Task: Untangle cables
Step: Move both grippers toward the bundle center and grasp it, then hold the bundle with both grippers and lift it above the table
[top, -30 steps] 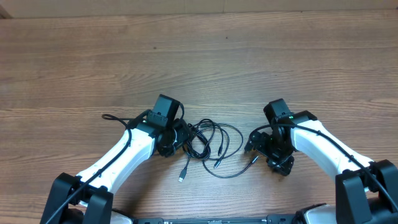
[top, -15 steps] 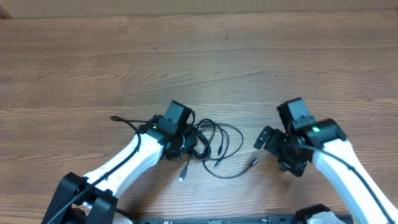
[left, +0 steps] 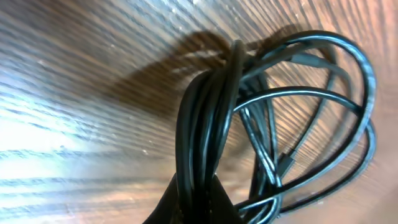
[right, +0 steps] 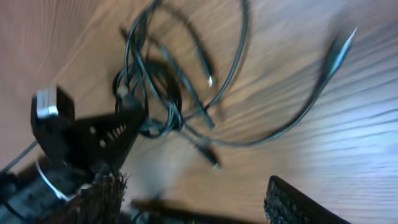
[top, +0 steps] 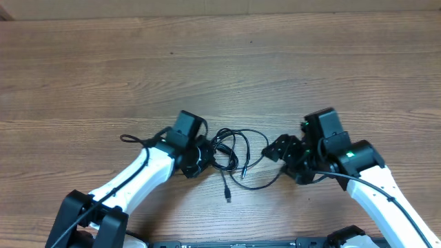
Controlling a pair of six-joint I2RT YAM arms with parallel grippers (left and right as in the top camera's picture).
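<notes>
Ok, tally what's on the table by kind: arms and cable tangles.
Arms: 2, left arm and right arm
Cable tangle: 1
Total: 3
The cords inside the tangle overlap too much to count apart.

Beneath me — wooden table [top: 220,62], brown, grain running left to right; a paler strip along its far edge.
</notes>
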